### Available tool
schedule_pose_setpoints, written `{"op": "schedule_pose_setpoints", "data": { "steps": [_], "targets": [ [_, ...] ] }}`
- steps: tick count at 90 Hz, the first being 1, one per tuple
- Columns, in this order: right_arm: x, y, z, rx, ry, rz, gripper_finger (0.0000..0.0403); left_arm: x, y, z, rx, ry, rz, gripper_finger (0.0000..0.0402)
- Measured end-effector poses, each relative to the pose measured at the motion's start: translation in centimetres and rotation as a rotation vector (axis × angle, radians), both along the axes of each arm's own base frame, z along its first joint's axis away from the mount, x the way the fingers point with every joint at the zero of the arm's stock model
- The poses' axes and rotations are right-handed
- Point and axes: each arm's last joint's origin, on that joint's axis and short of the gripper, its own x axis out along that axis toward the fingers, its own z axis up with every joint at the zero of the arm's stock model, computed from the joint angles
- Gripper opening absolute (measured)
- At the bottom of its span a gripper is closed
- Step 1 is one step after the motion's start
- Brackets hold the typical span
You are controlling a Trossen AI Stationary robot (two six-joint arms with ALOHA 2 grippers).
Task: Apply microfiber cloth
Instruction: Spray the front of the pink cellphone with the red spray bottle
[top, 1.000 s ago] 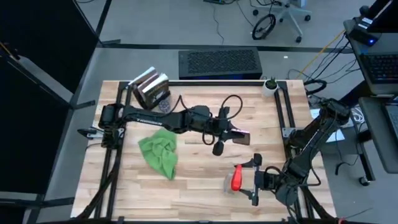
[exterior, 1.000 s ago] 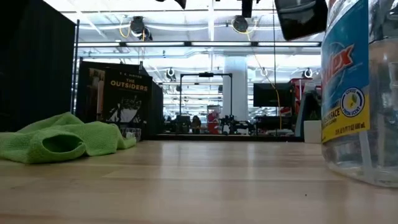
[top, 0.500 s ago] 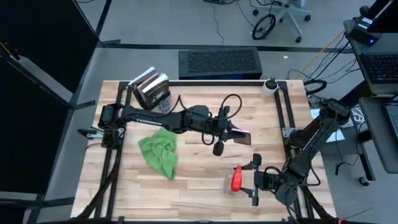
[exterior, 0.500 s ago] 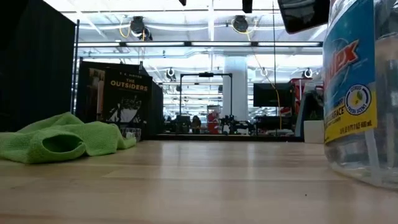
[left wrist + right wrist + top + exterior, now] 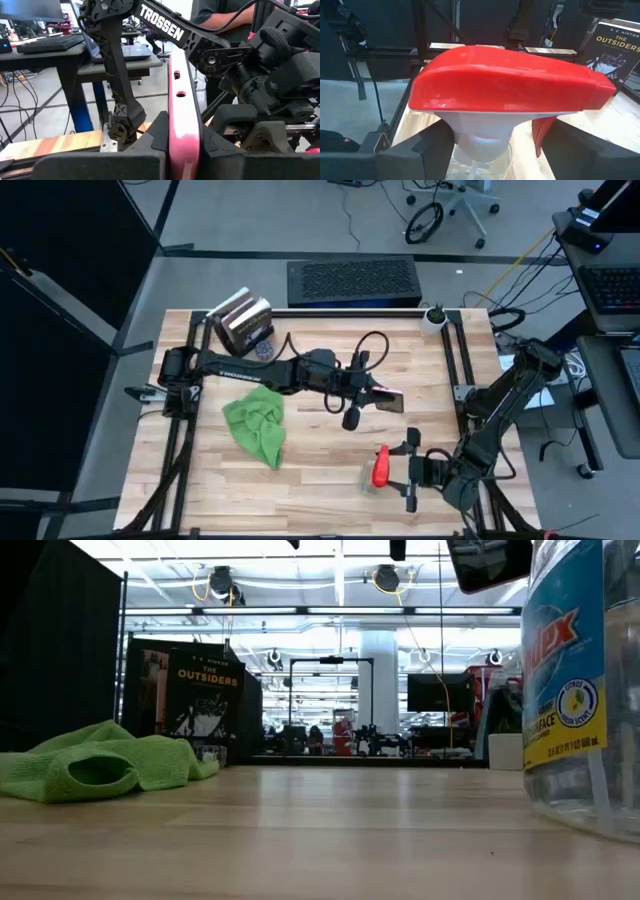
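- High view: the microfiber cloth (image 5: 256,426), a bright green crumpled heap of soft fabric, lies on the planked wooden tabletop (image 5: 320,480), left of centre, touched by neither arm. The left end effector (image 5: 378,397) reaches over mid-table, clenched on a thin pink-edged rectangular device (image 5: 389,401). The right end effector (image 5: 398,466), near the front right corner, grips a clear spray bottle (image 5: 377,469) with a red trigger head.
- Low view: the cloth (image 5: 100,766) rests in rumpled folds at the left; the bottle's (image 5: 585,690) clear ribbed wall and blue label fill the right edge. A book (image 5: 204,695) stands upright behind.
- Left wrist view: the device's pink edge (image 5: 183,120) stands upright, pinched between the dark fingers (image 5: 150,142).
- Right wrist view: the glossy red, rounded trigger head (image 5: 507,86) sits on a white neck, flanked closely by the fingers (image 5: 420,150).
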Motion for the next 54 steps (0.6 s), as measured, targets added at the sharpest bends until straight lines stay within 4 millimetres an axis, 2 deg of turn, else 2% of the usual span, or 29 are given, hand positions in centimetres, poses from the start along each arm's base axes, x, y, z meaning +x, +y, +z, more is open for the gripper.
{"op": "schedule_pose_setpoints", "data": {
  "steps": [17, 28, 54],
  "targets": [
    [0.00, 0.00, 0.00, -0.002, 0.000, 0.000, 0.0271, -0.07, -0.05, -0.83, 0.001, 0.087, 0.000, 0.0011],
    [0.00, 0.00, 0.00, -0.007, 0.000, 0.001, 0.0269, -0.03, -0.05, -0.86, 0.001, 0.083, 0.000, 0.0011],
    [-0.01, 0.04, -0.03, -0.009, 0.010, 0.020, 0.0234, 0.00, -0.02, -0.88, 0.000, 0.081, 0.000, 0.0011]
  ]
}}
